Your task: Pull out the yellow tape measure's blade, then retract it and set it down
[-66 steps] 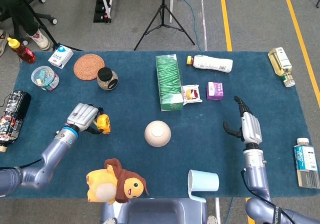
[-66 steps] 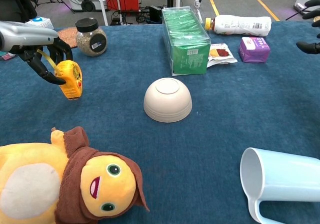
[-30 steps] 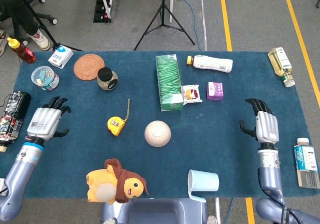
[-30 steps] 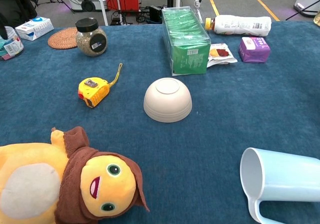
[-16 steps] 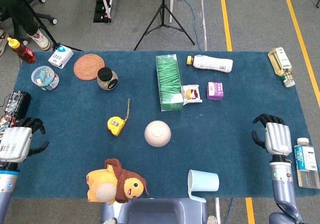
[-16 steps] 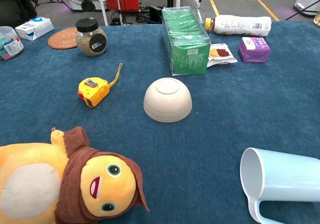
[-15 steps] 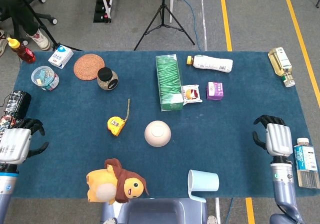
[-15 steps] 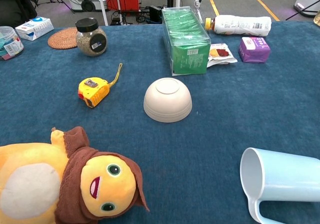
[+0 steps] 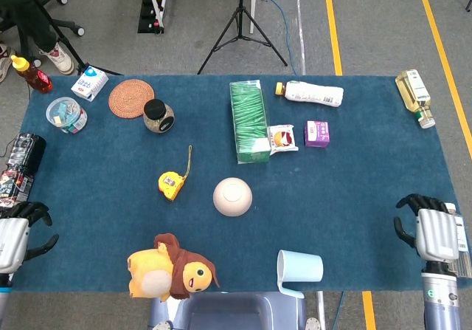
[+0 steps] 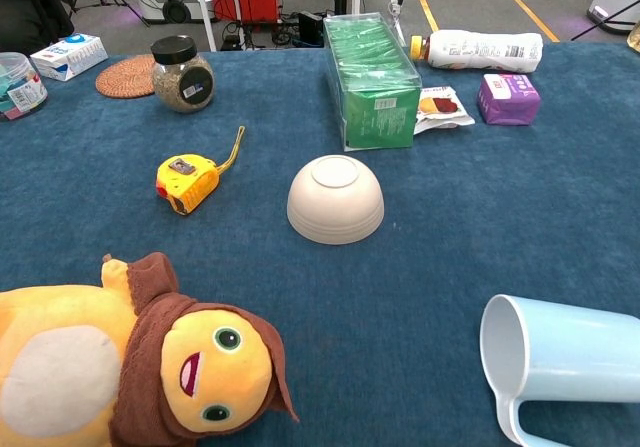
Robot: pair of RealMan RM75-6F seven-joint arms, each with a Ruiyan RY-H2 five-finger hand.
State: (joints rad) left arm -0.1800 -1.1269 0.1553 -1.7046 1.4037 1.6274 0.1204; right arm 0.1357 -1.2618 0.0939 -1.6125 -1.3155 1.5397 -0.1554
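- Two hands sit at the near corners of the blue table (image 9: pixel 354 160), each one holding nothing, and neither shows in the chest view
- Left hand (image 9: pixel 12 243) is at the left edge, its dark fingers (image 9: pixel 29 210) curled over loosely with gaps between them and a thumb sticking out to the side
- Right hand (image 9: pixel 434 234) is at the right edge, fingers (image 9: pixel 417 200) bent over the same way and apart, thumb out toward the table's middle
- Yellow tape measure (image 9: pixel 170 185) lies on the cloth well away from both sets of fingers, nearer the left ones, with its yellow strap (image 10: pixel 234 148) trailing off toward the far side; no blade shows out of the case
- Just right of the tape measure an upturned cream bowl (image 9: pixel 232 196) rests rim down
- Closer to me than both is a yellow plush toy (image 9: pixel 171 267) with a brown hood, lying on its back
- Pale blue mug (image 9: pixel 300 267) lies on its side, between the toy and the right fingers
- Beyond the bowl stands a long green box (image 9: pixel 248 119), with a snack packet (image 9: pixel 282 138) and a small purple carton (image 9: pixel 317 133) beside it
- Dark-lidded jar (image 9: pixel 158 115) and a woven coaster (image 9: pixel 131 98) sit at the far left, well beyond the left fingers
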